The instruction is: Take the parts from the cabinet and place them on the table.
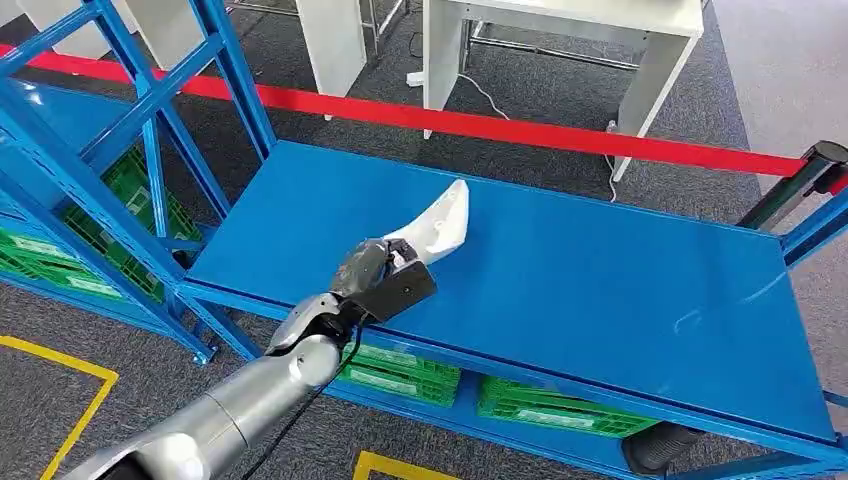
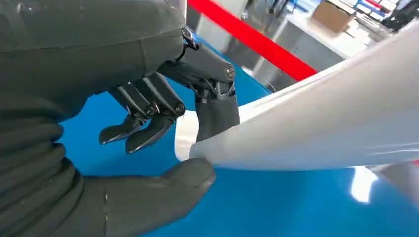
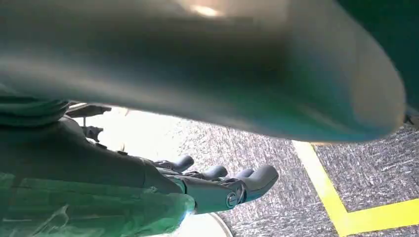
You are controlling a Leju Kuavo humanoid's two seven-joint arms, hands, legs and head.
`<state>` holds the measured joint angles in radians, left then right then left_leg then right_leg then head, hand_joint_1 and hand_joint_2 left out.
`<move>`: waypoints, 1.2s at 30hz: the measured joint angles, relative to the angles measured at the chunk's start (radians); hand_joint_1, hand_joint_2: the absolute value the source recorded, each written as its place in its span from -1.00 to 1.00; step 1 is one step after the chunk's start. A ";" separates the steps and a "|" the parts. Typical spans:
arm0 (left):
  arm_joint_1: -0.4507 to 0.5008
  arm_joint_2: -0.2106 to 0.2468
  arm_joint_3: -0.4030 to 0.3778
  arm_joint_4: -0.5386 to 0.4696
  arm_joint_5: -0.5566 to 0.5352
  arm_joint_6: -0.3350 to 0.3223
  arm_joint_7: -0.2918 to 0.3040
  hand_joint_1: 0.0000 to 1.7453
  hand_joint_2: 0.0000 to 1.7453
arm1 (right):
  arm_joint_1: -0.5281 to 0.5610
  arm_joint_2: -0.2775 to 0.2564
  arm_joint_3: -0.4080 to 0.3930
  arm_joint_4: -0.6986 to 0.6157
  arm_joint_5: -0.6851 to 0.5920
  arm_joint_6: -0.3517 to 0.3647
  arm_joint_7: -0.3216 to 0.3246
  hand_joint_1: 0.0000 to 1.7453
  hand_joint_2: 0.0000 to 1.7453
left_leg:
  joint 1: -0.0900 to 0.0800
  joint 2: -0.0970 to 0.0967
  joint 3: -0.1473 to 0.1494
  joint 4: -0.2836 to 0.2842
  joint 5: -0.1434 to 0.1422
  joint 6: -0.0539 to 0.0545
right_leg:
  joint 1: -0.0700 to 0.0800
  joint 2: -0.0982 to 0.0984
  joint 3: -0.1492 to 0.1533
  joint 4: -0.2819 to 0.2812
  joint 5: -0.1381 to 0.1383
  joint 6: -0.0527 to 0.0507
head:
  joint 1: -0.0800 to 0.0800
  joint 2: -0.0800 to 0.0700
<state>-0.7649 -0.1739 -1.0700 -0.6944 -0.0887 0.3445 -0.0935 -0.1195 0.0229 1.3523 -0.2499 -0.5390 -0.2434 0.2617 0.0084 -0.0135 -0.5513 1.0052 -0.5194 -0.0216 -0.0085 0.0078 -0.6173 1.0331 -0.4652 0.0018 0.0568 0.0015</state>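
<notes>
A: Left arm (image 1: 240,400) — pose?
B: Silver, it reaches up from the lower left edge over the front rim of the blue table (image 1: 600,290). The left hand (image 1: 385,275) sits above the near-left part of the top.

A: Fingers?
B: They grasp the part (image 1: 440,225). In the left wrist view the thumb (image 2: 163,197) lies under the part's near end and one dark finger (image 2: 215,116) presses on its upper face; the other fingers (image 2: 141,128) curl apart from it.

A: The part itself?
B: White, long, curved. It points away from the hand toward the red tape (image 1: 520,128). Whether its far end touches the table or hangs just above it, I cannot tell.

A: Right hand (image 3: 217,187)?
B: Fingers loosely extended, holding nothing, above grey carpet (image 3: 276,168) with a yellow line (image 3: 346,217).

A: Hidden or unclear?
B: A large blurred shape (image 3: 207,64) crosses the right wrist view — not identifiable. Green crates (image 1: 560,405) under the table are cut off by its front edge.
</notes>
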 joint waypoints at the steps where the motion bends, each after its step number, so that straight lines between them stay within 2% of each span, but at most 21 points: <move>1: 0.012 0.002 0.012 -0.022 0.040 -0.001 -0.016 1.00 1.00 | 0.001 0.000 0.000 0.000 -0.003 -0.002 0.000 -1.00 -1.00 | 0.000 0.000 0.000 0.000 0.000 0.000 | 0.000 0.000 0.000 0.000 0.000 0.000 | 0.000 0.000; 7: 0.079 0.030 0.079 -0.172 0.220 -0.003 -0.056 1.00 1.00 | 0.006 0.000 -0.006 0.000 -0.016 -0.010 0.000 -1.00 -1.00 | 0.000 0.000 0.000 0.000 0.000 0.000 | 0.000 0.000 0.000 0.000 0.000 0.000 | 0.000 0.000; 11: 0.127 0.058 0.118 -0.302 0.380 -0.010 -0.093 1.00 1.00 | 0.008 0.000 -0.007 0.000 -0.021 -0.020 0.001 -1.00 -1.00 | 0.000 0.000 0.000 0.000 0.000 0.000 | 0.000 0.000 0.000 0.000 0.000 0.000 | 0.000 0.000; 18: 0.171 0.095 0.145 -0.477 0.519 -0.019 -0.138 1.00 1.00 | 0.009 0.000 -0.008 0.000 -0.027 -0.028 0.000 -1.00 -1.00 | 0.000 0.000 0.000 0.000 0.000 0.000 | 0.000 -0.001 0.001 0.000 0.000 0.000 | 0.000 0.000; 24: 0.200 0.130 0.161 -0.617 0.564 -0.019 -0.166 1.00 1.00 | 0.010 0.000 -0.012 0.000 -0.042 -0.032 0.000 -1.00 -1.00 | 0.000 0.000 0.000 0.000 0.000 0.000 | 0.000 -0.001 0.001 0.000 0.000 0.000 | 0.000 0.000; 36: 0.226 0.172 0.162 -0.835 0.548 -0.018 -0.181 1.00 1.00 | 0.010 0.000 -0.029 0.000 -0.058 -0.037 -0.008 -1.00 -1.00 | 0.000 0.000 0.000 0.000 -0.001 0.001 | 0.000 -0.001 0.001 -0.001 0.000 0.000 | 0.000 0.000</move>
<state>-0.5392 -0.0015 -0.9079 -1.5293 0.4593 0.3262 -0.2746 -0.1092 0.0229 1.3234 -0.2499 -0.5966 -0.2800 0.2541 0.0085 -0.0137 -0.5511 1.0050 -0.5200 -0.0208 -0.0084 0.0068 -0.6164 1.0325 -0.4654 0.0021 0.0568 0.0015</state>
